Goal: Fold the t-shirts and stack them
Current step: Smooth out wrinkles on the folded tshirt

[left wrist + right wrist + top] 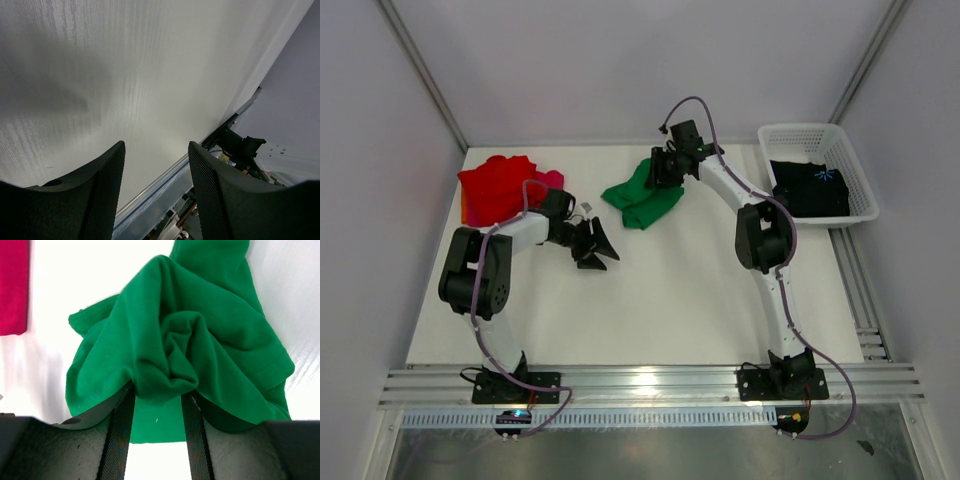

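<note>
Where the right tool [159,395] is open over it, green t-shirt [210,330] bunched, creased, rumpled

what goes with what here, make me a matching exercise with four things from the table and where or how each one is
Column one:
1 green shirt
2 black shirt
3 red shirt
4 left gripper

Column two:
a in the white basket
b open above bare table, holding nothing
c heaped at the far left corner of the table
d bunched up, under the open right gripper

Pairs: 1-d, 2-a, 3-c, 4-b
</note>
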`<state>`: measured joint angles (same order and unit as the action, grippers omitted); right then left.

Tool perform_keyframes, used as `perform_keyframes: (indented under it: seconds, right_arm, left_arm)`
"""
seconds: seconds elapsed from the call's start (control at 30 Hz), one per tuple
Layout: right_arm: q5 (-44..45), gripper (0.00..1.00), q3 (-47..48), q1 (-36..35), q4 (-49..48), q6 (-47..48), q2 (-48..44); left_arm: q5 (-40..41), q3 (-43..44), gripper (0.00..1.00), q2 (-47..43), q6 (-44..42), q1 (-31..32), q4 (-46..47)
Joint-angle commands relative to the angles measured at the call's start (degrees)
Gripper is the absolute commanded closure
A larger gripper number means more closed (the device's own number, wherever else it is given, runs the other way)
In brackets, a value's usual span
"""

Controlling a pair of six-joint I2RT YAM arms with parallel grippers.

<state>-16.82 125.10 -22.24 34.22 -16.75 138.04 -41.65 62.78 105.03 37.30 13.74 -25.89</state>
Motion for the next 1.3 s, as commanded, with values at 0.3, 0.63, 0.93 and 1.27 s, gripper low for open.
perform_keyframes:
  seconds: [0.3,0.63,0.93,1.27]
  right_arm:
    - [-5.5,0.54,-5.9,0.0,-12.8,-3.7,-0.1]
    - [-6.5,0.52,3.4,0.0,-23.3,-9.5,-2.3]
    - [-5.7,0.50,3.8,0.1,-30.1,-14.8,-2.3]
    - [-8.8,0.50,-4.2,-0.1,-28.6,-12.1,-7.2]
  left_arm:
    - [-2.1,-3.5,0.44,-0.1,1.2,0.0,4.6]
    - [-1.9,-3.5,0.44,0.3,1.2,0.0,4.6]
    - [-1.7,-5.1,0.44,0.0,1.0,0.0,4.6]
    - [-1.9,-6.0,0.44,0.5,2.7,0.1,6.8]
